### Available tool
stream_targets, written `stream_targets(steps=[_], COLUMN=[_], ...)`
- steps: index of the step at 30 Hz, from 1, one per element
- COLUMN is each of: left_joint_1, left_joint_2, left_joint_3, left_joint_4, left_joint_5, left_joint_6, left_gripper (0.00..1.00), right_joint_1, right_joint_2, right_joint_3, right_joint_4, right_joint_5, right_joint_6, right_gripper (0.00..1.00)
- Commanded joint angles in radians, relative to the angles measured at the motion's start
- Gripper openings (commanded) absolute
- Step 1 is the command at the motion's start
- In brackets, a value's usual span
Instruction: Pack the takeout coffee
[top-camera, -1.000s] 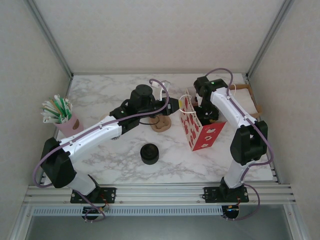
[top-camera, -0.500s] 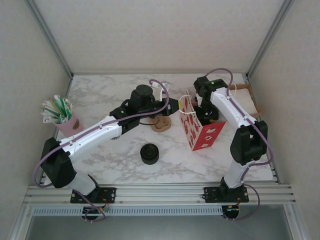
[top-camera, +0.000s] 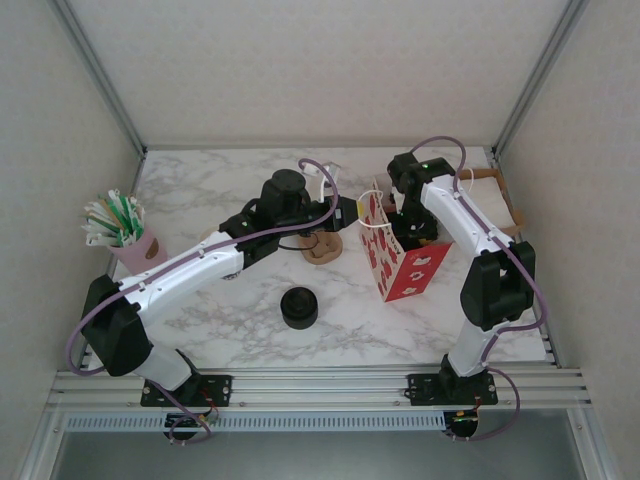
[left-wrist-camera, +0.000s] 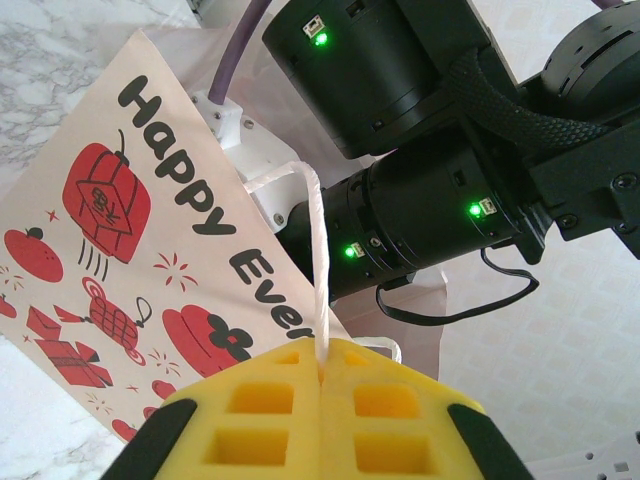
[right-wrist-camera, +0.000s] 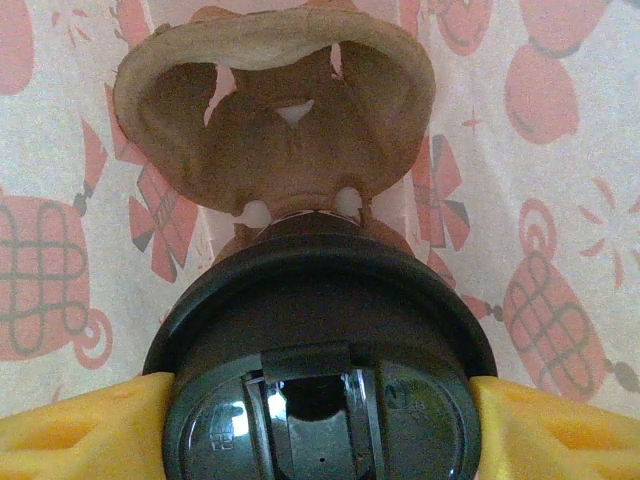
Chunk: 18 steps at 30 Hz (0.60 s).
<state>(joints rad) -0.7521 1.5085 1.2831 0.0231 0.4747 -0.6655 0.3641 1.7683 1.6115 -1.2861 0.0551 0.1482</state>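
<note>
While its yellow fingers (right-wrist-camera: 70, 425) flank the black lid, the right gripper (right-wrist-camera: 320, 425) hangs inside the red-and-white paper gift bag (top-camera: 403, 262); whether the pads press the lid or stand just clear, I cannot tell. The takeout coffee (right-wrist-camera: 320, 300) sits within that bag, a brown pulp cup carrier (right-wrist-camera: 275, 120) just beyond it. The left gripper (left-wrist-camera: 320, 395) is pinched together on the bag's white string handle (left-wrist-camera: 318, 260). Near-left of the bag, a short stack of black lids (top-camera: 298, 307) stands on the marble table (top-camera: 210, 190); at far left a pink cup (top-camera: 138, 250) holds straws (top-camera: 113, 218).

White-and-black arms (top-camera: 190, 265), purple cables (top-camera: 316, 165), yellow tool pads (left-wrist-camera: 260, 410), green indicator lights (left-wrist-camera: 318, 31)
</note>
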Motion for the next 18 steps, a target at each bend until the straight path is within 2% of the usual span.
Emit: stream_targets(steps=[1, 18], left_joint_1=[-0.012, -0.013], left_joint_2=[-0.009, -0.005], left_joint_3=[0.036, 0.036], left_joint_4=[0.003, 0.003], left_joint_5=[-0.005, -0.007], left_joint_6=[0.012, 0.012], left_gripper=[0.03, 0.03], right_joint_1=[-0.008, -0.009], right_joint_2=[-0.024, -0.039], right_joint_3=[-0.006, 0.007], right_joint_4=[-0.017, -0.035], right_joint_5=[0.014, 0.020], right_joint_6=[0.007, 0.010], right_gripper=[0.73, 0.77])
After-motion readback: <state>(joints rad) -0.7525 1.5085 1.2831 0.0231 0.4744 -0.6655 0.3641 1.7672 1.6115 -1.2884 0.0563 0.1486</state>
